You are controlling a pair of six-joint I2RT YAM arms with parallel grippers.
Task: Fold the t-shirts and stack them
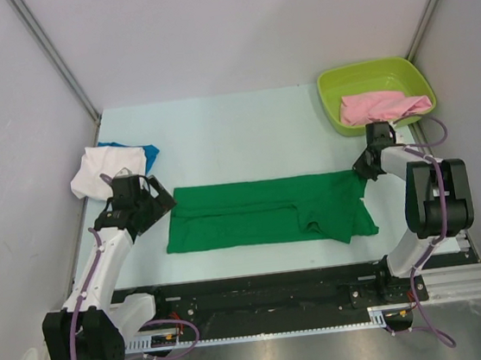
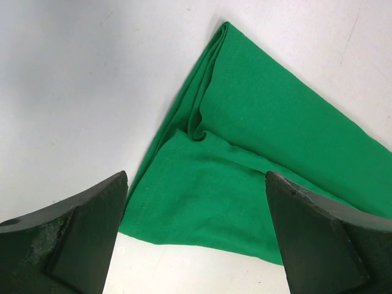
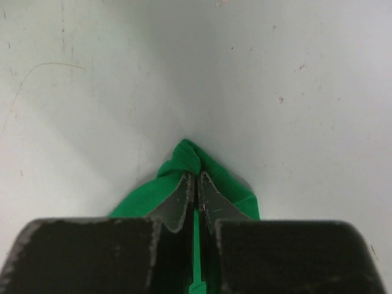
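Two arms attend one bright green cloth t-shirt [image 1: 266, 212], which lies folded lengthwise as a long band across the middle of the pale table [image 1: 236, 137]. The left gripper [image 2: 196, 177] has its fingers spread wide over the band's left end; contact with the cloth cannot be determined. The right gripper [image 3: 195, 177] has its fingers pressed together, pinching the band's far right corner. At the table's far left lies a white t-shirt [image 1: 100, 171], with a blue t-shirt [image 1: 139, 148] showing at its far edge. A pink t-shirt [image 1: 384, 105] rests in the lime-green plastic tub [image 1: 367, 68] at far right.
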